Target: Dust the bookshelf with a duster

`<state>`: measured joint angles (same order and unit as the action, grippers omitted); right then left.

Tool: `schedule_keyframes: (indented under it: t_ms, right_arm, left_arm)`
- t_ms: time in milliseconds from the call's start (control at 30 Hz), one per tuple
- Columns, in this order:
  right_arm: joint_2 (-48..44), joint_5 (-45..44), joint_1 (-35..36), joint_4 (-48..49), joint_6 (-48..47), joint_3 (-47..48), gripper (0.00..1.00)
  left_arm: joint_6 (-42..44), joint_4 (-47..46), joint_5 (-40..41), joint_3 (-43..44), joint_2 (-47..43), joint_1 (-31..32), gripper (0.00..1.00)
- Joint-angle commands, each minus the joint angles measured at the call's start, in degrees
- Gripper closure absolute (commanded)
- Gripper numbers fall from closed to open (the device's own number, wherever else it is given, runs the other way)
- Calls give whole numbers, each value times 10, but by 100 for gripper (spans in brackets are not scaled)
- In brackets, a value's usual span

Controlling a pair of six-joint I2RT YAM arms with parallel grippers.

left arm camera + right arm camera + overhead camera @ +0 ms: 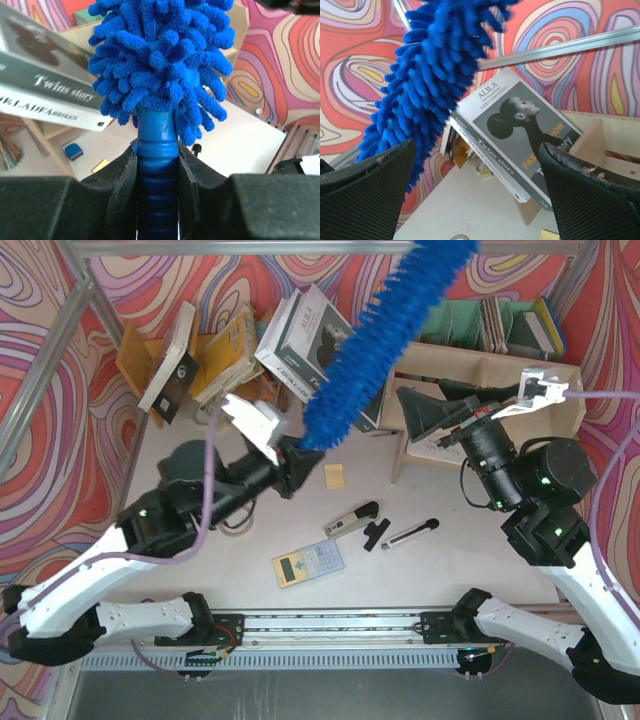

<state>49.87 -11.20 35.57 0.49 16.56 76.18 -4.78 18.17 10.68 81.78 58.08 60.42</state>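
Note:
The duster [380, 335], a long bright-blue fluffy brush, slants up from my left gripper [300, 455] toward the top right, raised above the table. In the left wrist view my left gripper [157, 150] is shut on its ribbed blue handle [156, 180], with the fluffy head [160, 60] just beyond. The pale plywood bookshelf [500, 368] stands at the right rear; the duster's head crosses over its left end. My right gripper [440, 405] is open and empty in front of the shelf; its wrist view [477, 147] shows the duster [425, 75] at the left.
A grey book titled "Twins story" [310, 340] leans beside the shelf's left end. An orange-brown rack with books [215, 350] stands at rear left, green file holders [455, 325] behind the shelf. A calculator [308, 562], stapler [352, 520], pen [410, 533] and yellow note [334, 475] lie on the table.

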Motion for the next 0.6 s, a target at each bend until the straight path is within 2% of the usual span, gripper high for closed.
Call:
schedule_keyframes:
  t_ms: [0, 100, 333, 433, 567]
  right_arm:
    - [17, 65, -2, 56, 1, 24, 2]
    - [23, 83, -2, 65, 5, 28, 2]
    - [5, 74, -2, 93, 3, 8, 2]
    - [4, 23, -2, 86, 13, 8, 4]
    - [8, -61, -2, 87, 38, 4, 12]
  left_arm:
    - [98, -114, 98, 0, 28, 69, 100]
    - [105, -140, 116, -11, 50, 85, 100]
    - [98, -170, 97, -18, 78, 99, 100]
    - [103, -190, 87, -35, 79, 108, 100]
    - [115, -229, 77, -67, 79, 128, 100]
